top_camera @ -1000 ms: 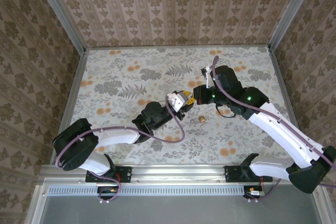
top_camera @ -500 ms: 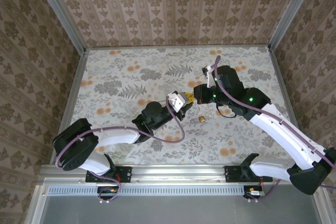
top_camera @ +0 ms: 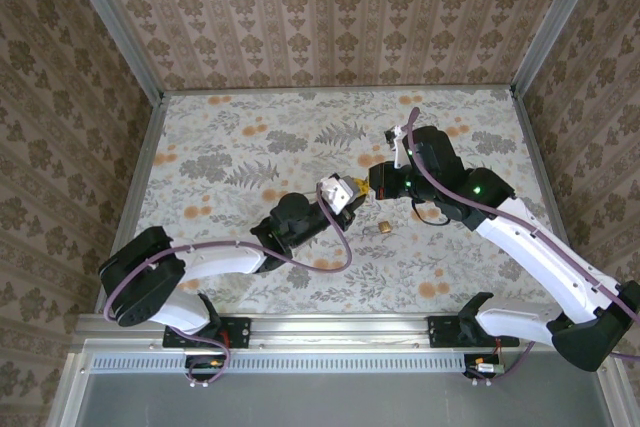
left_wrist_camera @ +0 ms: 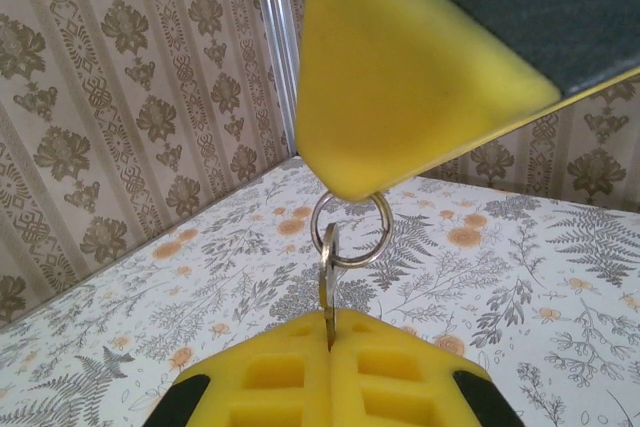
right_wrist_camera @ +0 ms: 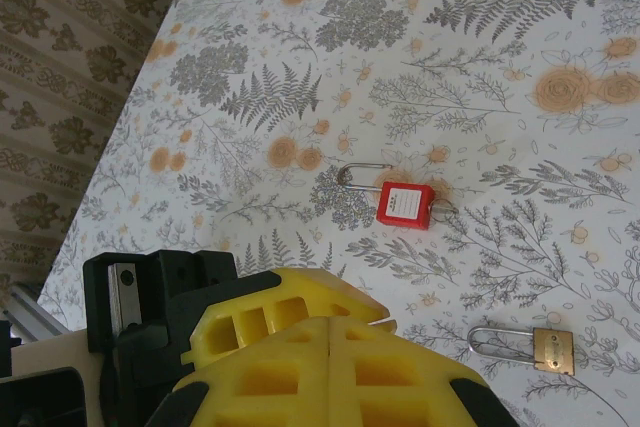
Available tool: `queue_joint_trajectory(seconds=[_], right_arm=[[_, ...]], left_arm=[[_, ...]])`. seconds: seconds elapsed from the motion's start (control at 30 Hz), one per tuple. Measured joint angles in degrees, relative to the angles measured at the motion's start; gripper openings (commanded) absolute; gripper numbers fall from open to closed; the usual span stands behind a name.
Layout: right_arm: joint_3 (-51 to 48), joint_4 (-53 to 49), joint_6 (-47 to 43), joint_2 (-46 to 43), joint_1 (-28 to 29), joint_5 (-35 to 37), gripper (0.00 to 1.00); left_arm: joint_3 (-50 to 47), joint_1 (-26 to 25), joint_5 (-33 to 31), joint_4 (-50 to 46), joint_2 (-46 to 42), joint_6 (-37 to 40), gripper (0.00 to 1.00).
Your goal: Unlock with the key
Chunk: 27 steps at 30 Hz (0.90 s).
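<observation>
Pinching the key [left_wrist_camera: 327,297] by its thin metal blade, the left gripper [left_wrist_camera: 329,349] is clamped tight above the table [right_wrist_camera: 520,27]. The key's wire ring [left_wrist_camera: 384,235] slips behind the right gripper [left_wrist_camera: 400,77], whose smooth yellow pads are pressed together. Square red lock [right_wrist_camera: 405,204] and brass padlock [right_wrist_camera: 552,347] lie apart. Insertion and turning judged outstanding.

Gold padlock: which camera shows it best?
The right wrist view: the gold padlock is close and sharp, its metal loop plain. The top view makes it just a tiny gold dot.
</observation>
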Motion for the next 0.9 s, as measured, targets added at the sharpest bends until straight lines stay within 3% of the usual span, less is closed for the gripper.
queue_joint_trajectory(seconds=[0.23, 0.33, 0.43, 0.57, 0.7, 0.9], right_arm=[[-3.2, 3.6, -1.4, -1.9, -3.6, -3.1, 0.19], [-6.3, 7.5, -3.2, -3.9, -6.5, -5.3, 0.26], [-10.4, 12.9, -5.2, -6.6, -9.0, -8.3, 0.26], [-15.9, 20.8, -6.7, -8.8, -11.8, -14.5, 0.37], [-19.6, 27.5, -8.3, -8.8, -13.5, -22.6, 0.42], [-25.1, 38.0, -9.4, -8.3, -13.6, -33.0, 0.4]], left_arm=[[2.1, 1.8, 3.1, -10.7, -4.8, -0.1, 0.0], [3.5, 3.9, 5.3, -17.0, -7.7, -0.3, 0.0], [5.2, 5.7, 7.8, -23.8, -10.2, -0.6, 0.0], [6.1, 7.3, 11.8, -30.3, -12.2, -1.6, 0.0], [6.8, 10.1, 17.6, -36.7, -12.8, -3.1, 0.0], [11.6, 11.7, 24.6, -47.0, -12.9, -3.3, 0.0]])
